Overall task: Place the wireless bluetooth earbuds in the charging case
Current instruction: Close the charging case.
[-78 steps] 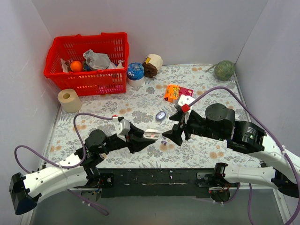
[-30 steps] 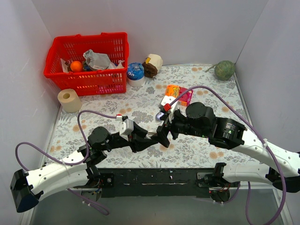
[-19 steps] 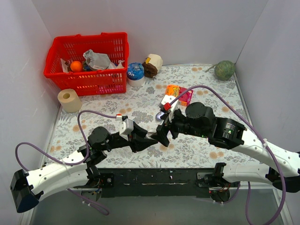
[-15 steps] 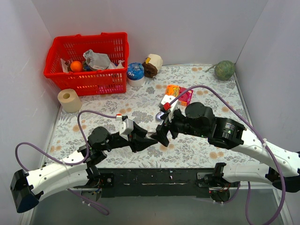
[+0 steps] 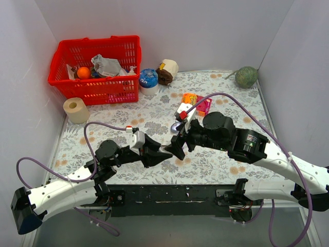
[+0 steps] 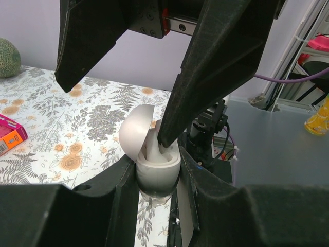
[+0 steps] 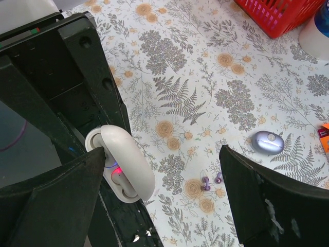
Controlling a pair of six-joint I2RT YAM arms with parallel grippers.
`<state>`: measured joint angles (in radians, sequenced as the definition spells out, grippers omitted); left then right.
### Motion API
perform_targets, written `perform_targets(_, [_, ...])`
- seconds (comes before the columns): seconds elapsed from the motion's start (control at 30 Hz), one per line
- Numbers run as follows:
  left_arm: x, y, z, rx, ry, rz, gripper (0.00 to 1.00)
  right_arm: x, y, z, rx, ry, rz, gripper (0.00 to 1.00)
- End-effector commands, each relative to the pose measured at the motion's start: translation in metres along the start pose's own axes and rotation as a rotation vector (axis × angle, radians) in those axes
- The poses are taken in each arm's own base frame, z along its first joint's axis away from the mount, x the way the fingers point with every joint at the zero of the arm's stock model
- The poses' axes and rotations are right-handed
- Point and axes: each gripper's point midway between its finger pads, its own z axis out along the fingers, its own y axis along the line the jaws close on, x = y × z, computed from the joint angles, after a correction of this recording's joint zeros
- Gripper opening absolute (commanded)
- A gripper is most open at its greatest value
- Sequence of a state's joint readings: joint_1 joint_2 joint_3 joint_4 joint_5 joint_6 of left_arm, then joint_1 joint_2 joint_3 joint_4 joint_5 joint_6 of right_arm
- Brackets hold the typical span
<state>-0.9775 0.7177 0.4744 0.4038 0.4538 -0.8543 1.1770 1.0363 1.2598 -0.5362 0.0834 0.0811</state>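
My left gripper (image 5: 160, 152) is shut on the base of the white charging case (image 6: 157, 167), which stands with its lid open. A white earbud (image 6: 150, 146) sits in the case, and a red light glows there (image 7: 116, 170). My right gripper (image 5: 176, 146) is open wide, and one of its fingertips (image 6: 167, 143) reaches down into the case onto the earbud. Two purple earbuds (image 7: 211, 180) lie on the flowered table beyond the case. A shut purple case (image 7: 267, 142) lies farther off.
A red basket (image 5: 97, 67) full of items stands at the back left, with a paper roll (image 5: 76, 109) in front of it. A blue-lidded tub (image 5: 149, 80), snack packs (image 5: 198, 102) and a green ball (image 5: 246, 76) lie toward the back.
My right gripper has come in from the right of the case and now has a fingertip in it. Over the last second both arms have barely shifted.
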Motion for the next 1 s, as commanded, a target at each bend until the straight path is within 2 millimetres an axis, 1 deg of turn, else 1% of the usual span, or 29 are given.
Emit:
perform_targets(0.0, [-0.021, -0.013, -0.002, 0.050, -0.069, 0.036, 0.00, -0.003, -0.018, 0.003, 0.081, -0.010, 0.002, 0.98])
perform_targets(0.1, [-0.019, -0.011, -0.003, 0.041, -0.067, 0.034, 0.00, -0.007, -0.015, 0.001, 0.065, -0.021, 0.004, 0.98])
perform_targets(0.33, [-0.017, -0.007, -0.002, 0.017, -0.061, 0.021, 0.00, -0.015, 0.007, -0.004, -0.059, -0.042, -0.020, 0.98])
perform_targets(0.37, [-0.016, -0.004, -0.002, 0.004, -0.059, 0.018, 0.00, -0.017, 0.007, -0.005, -0.060, -0.048, -0.020, 0.98])
perform_targets(0.4, [-0.016, -0.002, -0.001, -0.006, -0.057, 0.016, 0.00, -0.019, 0.013, -0.006, -0.095, -0.052, -0.023, 0.98])
perform_targets(0.43, [-0.015, 0.000, -0.001, -0.015, -0.053, 0.013, 0.00, -0.023, 0.018, -0.009, -0.122, -0.064, -0.026, 0.98])
perform_targets(0.5, [-0.013, 0.003, 0.000, -0.034, -0.045, 0.010, 0.00, -0.032, 0.021, -0.016, -0.137, -0.098, -0.027, 0.98])
perform_targets(0.53, [-0.014, 0.004, 0.000, -0.037, -0.047, 0.012, 0.00, -0.041, 0.024, -0.023, -0.151, -0.137, -0.028, 0.98])
perform_targets(0.6, [-0.014, 0.005, 0.000, -0.045, -0.047, 0.012, 0.00, -0.053, 0.024, -0.031, -0.147, -0.185, -0.027, 0.98])
perform_targets(0.7, [-0.013, 0.005, 0.000, -0.044, -0.048, 0.012, 0.00, -0.067, 0.017, -0.042, -0.105, -0.243, -0.022, 0.98])
perform_targets(0.8, [-0.014, 0.003, -0.001, -0.031, -0.052, 0.014, 0.00, -0.069, 0.000, -0.044, -0.011, -0.271, 0.013, 0.98])
perform_targets(0.83, [-0.013, 0.000, -0.001, -0.019, -0.051, 0.014, 0.00, -0.068, -0.013, -0.044, 0.067, -0.270, 0.034, 0.96])
perform_targets(0.87, [-0.015, -0.002, -0.001, -0.008, -0.056, 0.015, 0.00, -0.064, -0.021, -0.039, 0.107, -0.248, 0.052, 0.94])
perform_targets(0.9, [-0.016, -0.004, -0.001, 0.002, -0.060, 0.017, 0.00, -0.063, -0.026, -0.038, 0.137, -0.238, 0.072, 0.91])
perform_targets(0.93, [-0.015, -0.008, -0.002, 0.026, -0.059, 0.019, 0.00, -0.055, -0.035, -0.032, 0.179, -0.202, 0.086, 0.83])
perform_targets(0.97, [-0.016, -0.010, -0.002, 0.038, -0.064, 0.018, 0.00, -0.053, -0.038, -0.030, 0.192, -0.193, 0.095, 0.79])
